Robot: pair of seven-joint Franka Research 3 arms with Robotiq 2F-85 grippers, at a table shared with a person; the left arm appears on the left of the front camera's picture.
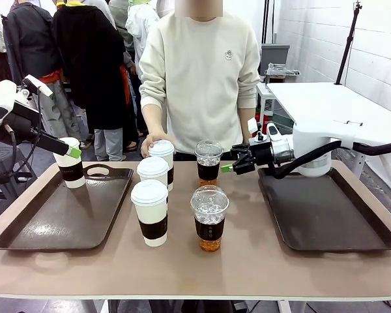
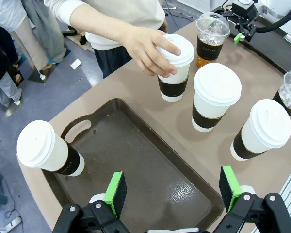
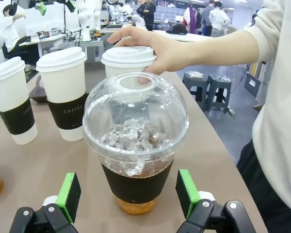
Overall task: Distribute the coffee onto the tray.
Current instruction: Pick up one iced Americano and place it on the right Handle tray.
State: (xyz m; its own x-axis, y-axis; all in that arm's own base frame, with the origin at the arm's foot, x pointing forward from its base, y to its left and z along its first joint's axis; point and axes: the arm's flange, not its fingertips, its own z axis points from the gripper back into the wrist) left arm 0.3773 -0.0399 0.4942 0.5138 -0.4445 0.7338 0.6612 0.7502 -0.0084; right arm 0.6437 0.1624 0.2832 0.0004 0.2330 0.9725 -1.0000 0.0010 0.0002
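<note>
One white lidded coffee cup (image 1: 70, 163) (image 2: 48, 148) stands in the far corner of the left tray (image 1: 65, 218) (image 2: 136, 160). My left gripper (image 1: 73, 152) (image 2: 172, 187) is open over that tray, with the cup off to one side of its fingers. My right gripper (image 1: 229, 167) (image 3: 128, 194) is open, its green pads just short of the far dome-lidded iced coffee (image 1: 208, 161) (image 3: 136, 136) without touching it. The person's hand (image 1: 150, 145) (image 2: 145, 46) (image 3: 155, 46) rests on another white cup (image 1: 163, 156) (image 2: 177, 63).
Two more white cups (image 1: 153, 173) (image 1: 150, 212) and a second iced coffee (image 1: 210, 218) stand on the table between the trays. The right tray (image 1: 326, 208) has nothing on it. The person stands at the far edge, with other people behind.
</note>
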